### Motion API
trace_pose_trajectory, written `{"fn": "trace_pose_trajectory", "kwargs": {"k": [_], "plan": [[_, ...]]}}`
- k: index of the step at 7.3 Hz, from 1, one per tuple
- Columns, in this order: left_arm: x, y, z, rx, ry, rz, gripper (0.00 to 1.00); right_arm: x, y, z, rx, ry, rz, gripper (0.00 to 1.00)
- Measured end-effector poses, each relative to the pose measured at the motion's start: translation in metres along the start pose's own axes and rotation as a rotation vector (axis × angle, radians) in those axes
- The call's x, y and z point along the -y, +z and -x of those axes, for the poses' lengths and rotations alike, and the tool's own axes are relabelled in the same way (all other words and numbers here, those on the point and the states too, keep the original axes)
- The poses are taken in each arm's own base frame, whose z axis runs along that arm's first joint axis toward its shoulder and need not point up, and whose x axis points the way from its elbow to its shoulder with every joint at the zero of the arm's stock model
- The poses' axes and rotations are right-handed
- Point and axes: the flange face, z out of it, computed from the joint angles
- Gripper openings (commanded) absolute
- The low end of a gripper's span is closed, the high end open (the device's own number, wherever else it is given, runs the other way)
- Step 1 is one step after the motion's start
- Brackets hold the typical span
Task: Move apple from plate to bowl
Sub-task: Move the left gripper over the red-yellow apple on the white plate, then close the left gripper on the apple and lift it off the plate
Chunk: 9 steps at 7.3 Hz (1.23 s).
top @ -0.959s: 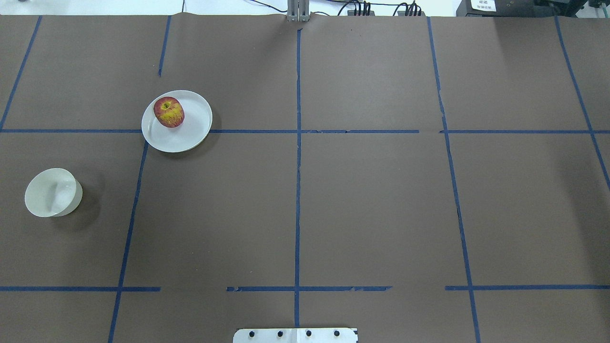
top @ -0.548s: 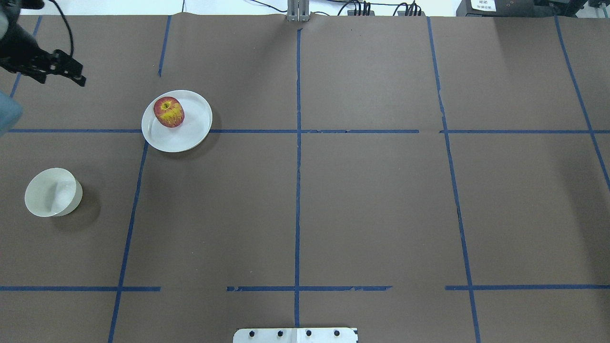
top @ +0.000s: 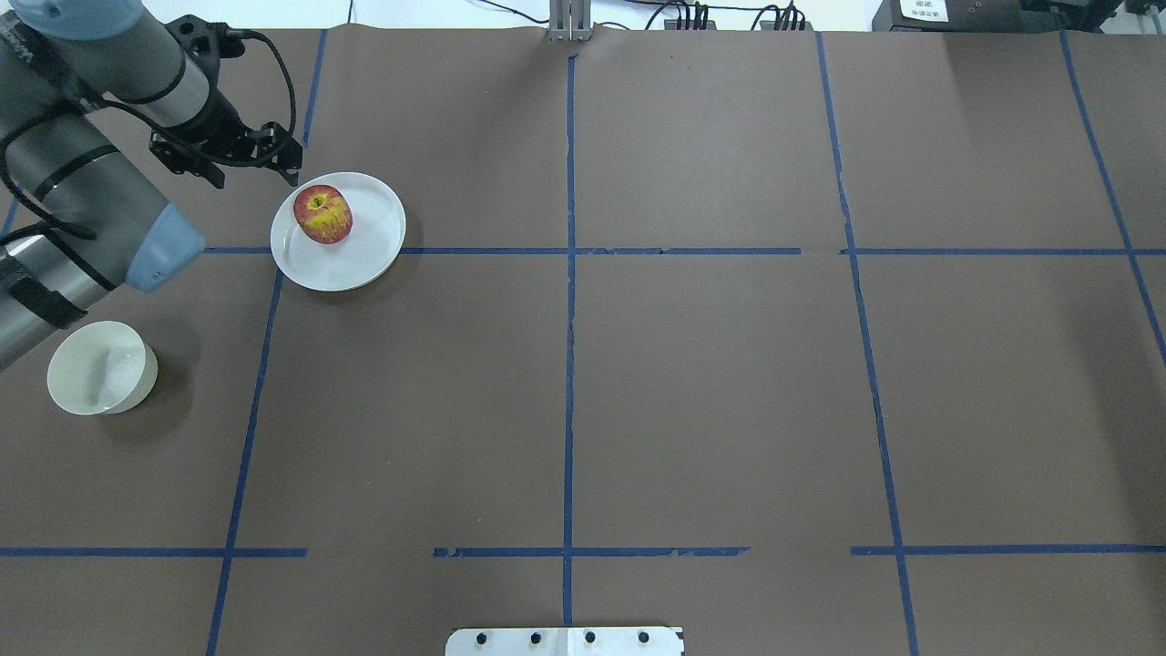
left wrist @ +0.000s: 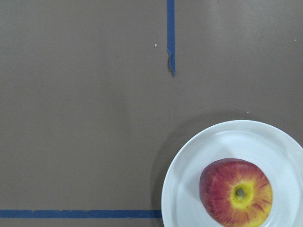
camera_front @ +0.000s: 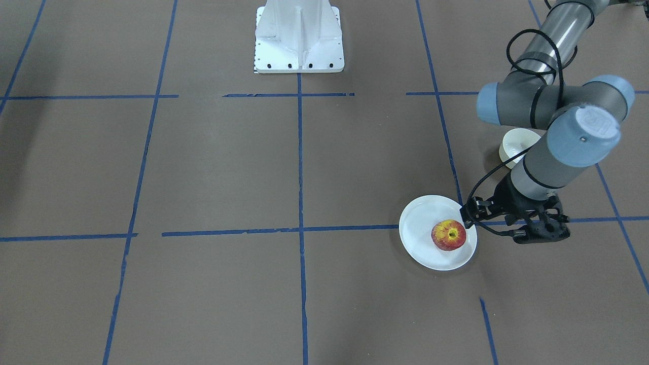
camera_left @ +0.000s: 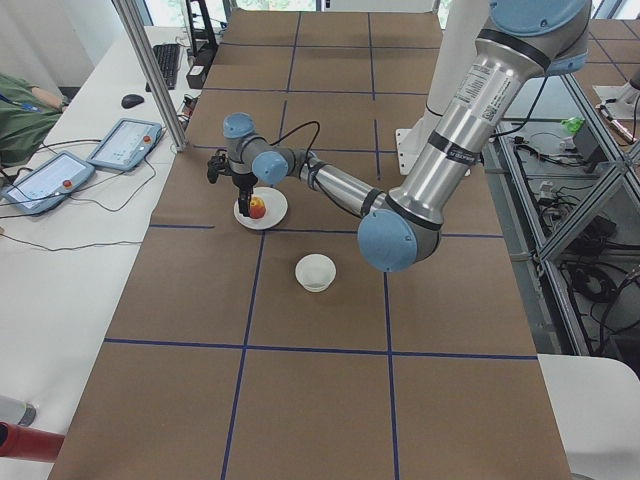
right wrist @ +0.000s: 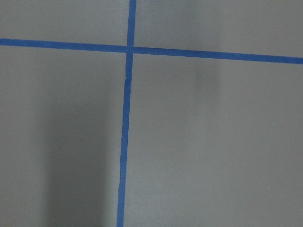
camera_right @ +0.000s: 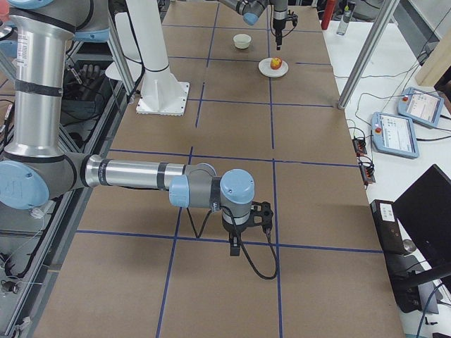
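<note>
Apple (top: 322, 214) hasn't shifted over the last second. It is on the plate (top: 369, 244), off centre toward the rim that faces the left hand (top: 248, 162). Plate and bowl (top: 91, 374) are also where they were.

What has changed is the left arm. A second ago I had no arm in the overhead view, and half a second ago the left hand was out at the far left corner. Now it hangs just beside the plate's rim, to one side of the apple, with its fingers spread wide and nothing between them. Its wrist camera catches the apple in the lower right corner.

The plate carries only the apple. The bowl sits well apart from the plate, nearer the robot, upright, its inside bare white.

The apple's stem dimple faces up, ringed by the yellow patch. It is round, so I can't give it a long axis.

The right hand (camera_right: 239, 243) is low over the brown worktop (top: 692, 392) at the opposite end, and its fingers are spread wide.
</note>
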Motion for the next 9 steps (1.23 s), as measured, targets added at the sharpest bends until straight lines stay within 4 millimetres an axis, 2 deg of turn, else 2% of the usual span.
{"fn": "trace_pose_trajectory", "kwargs": {"k": [2,6,7,9], "plan": [[-0.003,0.029,-0.025,0.006,-0.025,0.003,1.00,0.000,0.000,0.000,0.000,0.000,0.000,1.00],[-0.018,0.061,-0.040,0.009,-0.017,0.033,0.99,0.000,0.000,0.000,0.000,0.000,0.000,1.00],[-0.020,0.068,-0.040,0.005,-0.012,0.035,0.90,0.000,0.000,0.000,0.000,0.000,0.000,1.00],[-0.021,0.074,-0.039,0.001,-0.009,0.035,0.51,0.000,0.000,0.000,0.000,0.000,0.000,1.00]]}}
